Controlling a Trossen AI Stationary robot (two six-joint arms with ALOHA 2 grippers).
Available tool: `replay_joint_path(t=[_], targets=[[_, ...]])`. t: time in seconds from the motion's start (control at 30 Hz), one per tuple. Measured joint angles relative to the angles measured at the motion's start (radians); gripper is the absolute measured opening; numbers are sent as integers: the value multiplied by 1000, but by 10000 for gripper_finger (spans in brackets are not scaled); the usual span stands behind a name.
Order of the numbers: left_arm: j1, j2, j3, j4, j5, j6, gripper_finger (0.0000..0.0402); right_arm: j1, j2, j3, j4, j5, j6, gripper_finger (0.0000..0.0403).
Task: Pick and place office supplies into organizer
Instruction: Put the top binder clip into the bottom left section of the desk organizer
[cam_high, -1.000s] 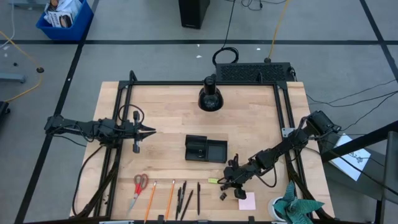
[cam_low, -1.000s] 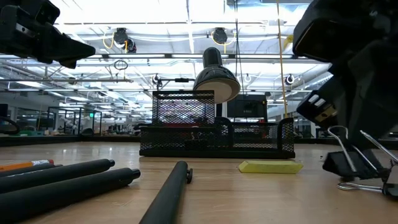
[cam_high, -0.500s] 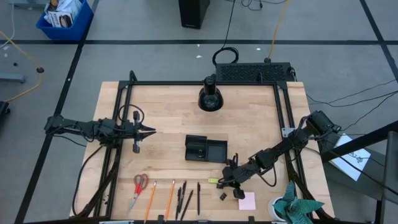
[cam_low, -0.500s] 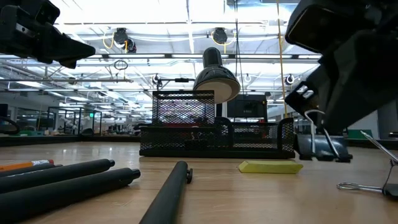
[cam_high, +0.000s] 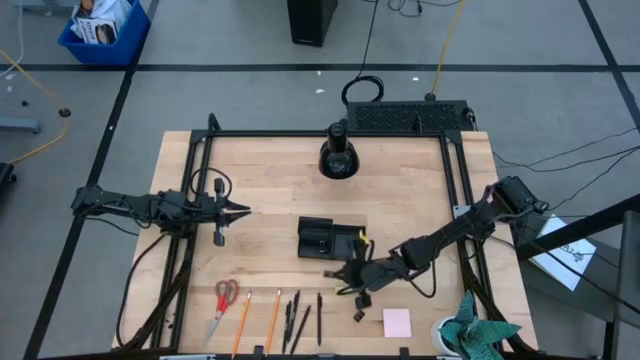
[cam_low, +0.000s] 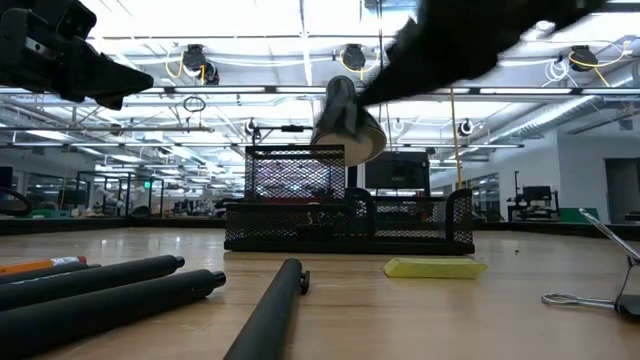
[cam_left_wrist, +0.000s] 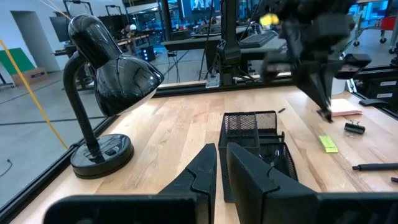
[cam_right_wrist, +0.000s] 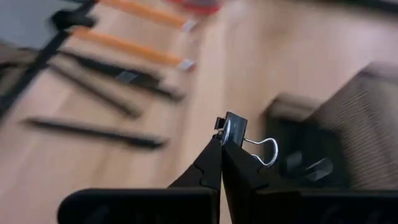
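R gripper (cam_right_wrist: 221, 144) w/ small black binder clip (cam_right_wrist: 234, 132), beside black mesh organizer tray (cam_high: 331, 240).

From my station: R fingers pressed together, pinching the clip by a wire handle at the tips; wire loop sticks out twd the tray. High view puts that gripper just off the tray's near-right corner, above the tabletop. Second black binder clip (cam_high: 358, 315) on the light wood table (cam_high: 270, 190), nearer the front edge, apart from gripper. Pink sticky-note pad (cam_high: 397, 322) right of it. Flat yellow piece (cam_low: 434, 267) lies in front of tray. Red-handled scissors (cam_high: 224, 300), orange pencils (cam_high: 243, 320) and thin dark pens (cam_high: 296, 318) in a row at front edge. L gripper (cam_high: 240, 211) waits well left of tray, fingers slightly apart, holding nothing.
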Motion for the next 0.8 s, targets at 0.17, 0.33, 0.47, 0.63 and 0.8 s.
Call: replay_joint_path(t=[0.17,0.33,0.47,0.63,0.8], targets=[[0,0,0,0,0,0,47,-37,2,21,32,83,-99,0],[0,0,0,1,0,1,47,-82,60,22,95,9,-89,0],[0,0,0,2,0,23,47,-101,111,22,151,10,-122,0],[0,0,0,1,0,23,47,-116,128,22,173,72,-165,0],[0,0,0,1,0,23,47,-132,127,22,156,79,-181,0]])
